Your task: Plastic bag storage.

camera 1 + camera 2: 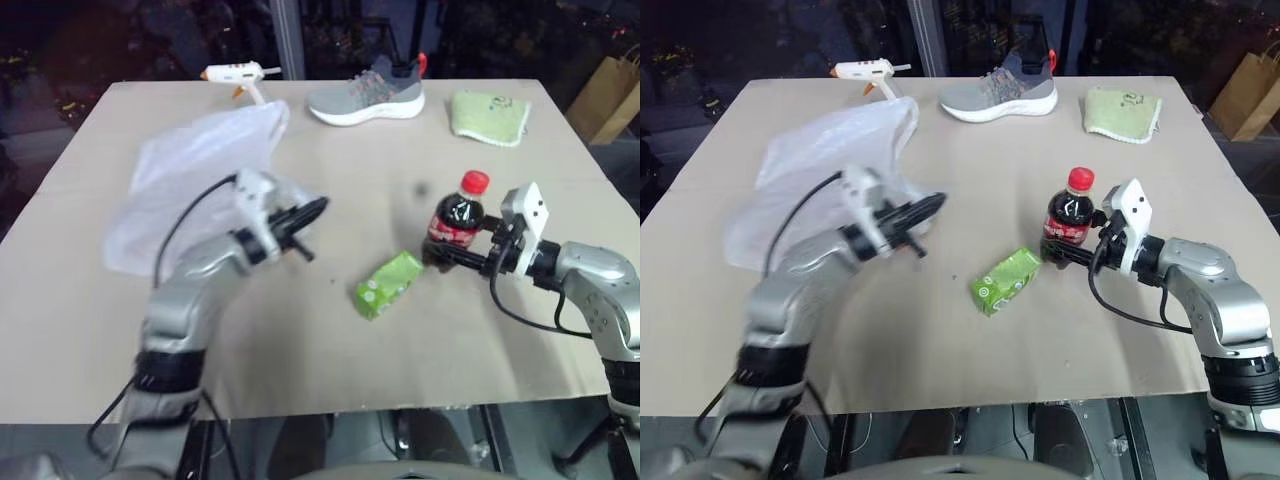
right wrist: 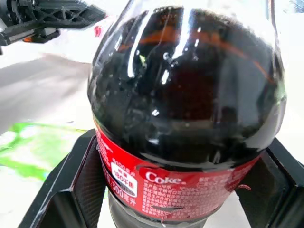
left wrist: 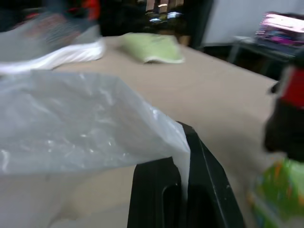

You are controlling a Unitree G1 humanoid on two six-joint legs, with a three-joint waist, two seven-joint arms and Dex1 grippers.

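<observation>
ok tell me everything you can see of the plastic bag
The plastic bag is large, thin, crinkly and translucent white. It lies slumped on the table's left side, its far end reaching toward the glue gun. One edge is lifted off the table, pinched between the shut black fingers of the left hand, and the film drapes back from there. Nothing else touches it.
</observation>
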